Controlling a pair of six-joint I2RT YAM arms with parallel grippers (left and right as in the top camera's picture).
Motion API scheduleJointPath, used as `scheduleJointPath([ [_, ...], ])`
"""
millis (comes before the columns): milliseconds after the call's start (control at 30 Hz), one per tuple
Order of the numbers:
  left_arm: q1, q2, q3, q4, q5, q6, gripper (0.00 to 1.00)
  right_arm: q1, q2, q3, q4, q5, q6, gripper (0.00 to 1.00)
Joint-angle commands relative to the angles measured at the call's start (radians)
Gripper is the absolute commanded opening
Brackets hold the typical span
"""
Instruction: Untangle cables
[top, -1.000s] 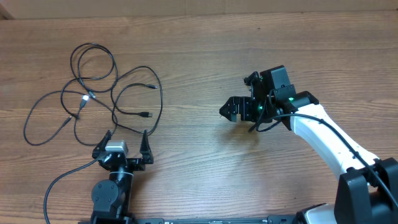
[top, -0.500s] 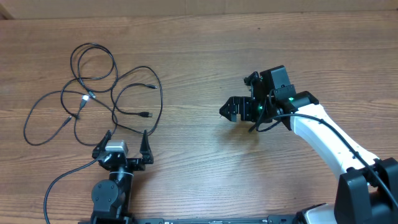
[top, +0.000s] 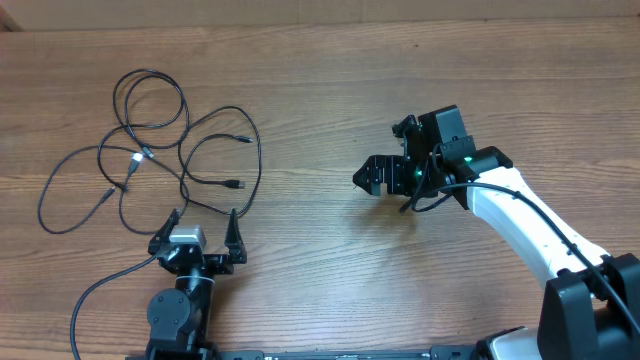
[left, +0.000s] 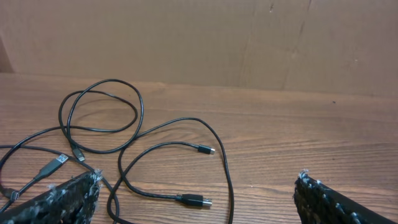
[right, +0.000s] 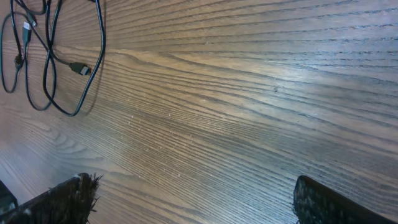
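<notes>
From overhead, my left gripper is spread wide and grasps nothing. It sits at the near edge of the cables, which lie in a loose tangle of loops on the left part of the wooden table. One loop runs down just beside my finger; whether they touch I cannot tell. A light-tipped plug lies in the middle of the tangle. My right gripper is well apart from the cables, over bare wood near the table's centre, pointing toward them.

Through my left wrist camera, my two fingers sit in the lower corners, far apart, and the left gripper is empty. Between and beyond the fingers lie the cables: a round loop farther off, a black plug close in front, a smaller plug behind it, and a flat plug near my left finger.

Through my right wrist camera, the right gripper is likewise wide open with nothing between its fingers except wood grain. The cables show only in the upper left corner, one plug among them.
</notes>
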Motion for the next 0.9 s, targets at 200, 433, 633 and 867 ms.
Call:
scheduleJointPath([
  [200, 0.006, -0.012, -0.003, 0.001, 0.011, 0.011, 1.0, 0.0, 0.0, -0.002, 0.005, 0.025, -0.003, 1.0],
  [433, 0.006, -0.012, -0.003, 0.001, 0.011, 0.011, 1.0, 0.063, -0.111, -0.088, 0.023, 0.147, -0.003, 1.0],
  [633, 0.006, -0.012, -0.003, 0.001, 0.011, 0.011, 1.0, 0.068, -0.306, -0.289, 0.185, 0.16, -0.003, 1.0],
  [867, 0.006, -0.012, -0.003, 0.001, 0.011, 0.011, 1.0, 0.036, -0.607, -0.617, 0.686, 0.167, -0.096, 1.0],
])
